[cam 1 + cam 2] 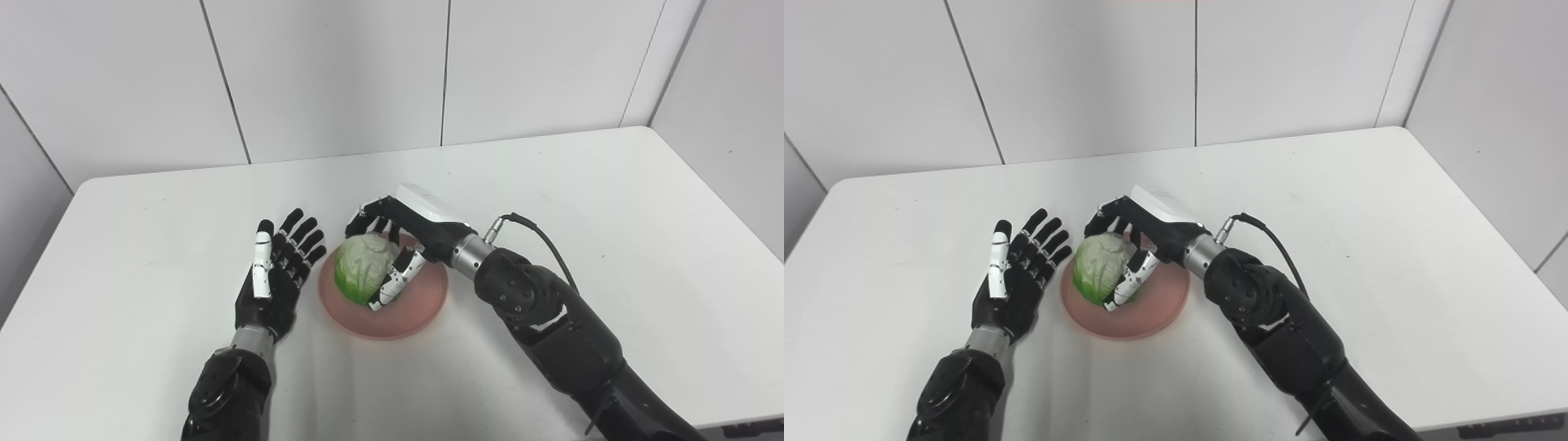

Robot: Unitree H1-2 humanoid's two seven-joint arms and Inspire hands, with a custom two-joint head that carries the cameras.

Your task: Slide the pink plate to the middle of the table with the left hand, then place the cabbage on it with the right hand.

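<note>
Plate: the pink plate (pixel 416 309) is round and shallow with a low raised rim, and it lies flat near the middle of the white table (pixel 612 202).
Contents: 1 cabbage (pixel 362 266) sits on the plate, toward its left half; the right half of the plate is bare.
Cabbage look: a rounded head, pale whitish-green on top with visible leaf veins, turning a brighter, deeper green along its lower left side.
Cabbage position: resting on the plate, just right of the left hand and under the fingers of the right hand.
Right hand: the right hand (pixel 404 236) reaches in from the right and is wrapped over the cabbage, its fingers (pixel 367 217) curled over the far top side and its thumb (pixel 395 278) pressed against the near right side, so the head is clasped between them.
Left hand: the left hand (pixel 275 272) lies just left of the plate, palm turned toward the plate, its fingers straight and spread; it grips nothing, and its fingertips are close to the plate's rim and the cabbage, though contact cannot be told.
Table: plain white, set against a white panelled wall (pixel 343 73).
</note>
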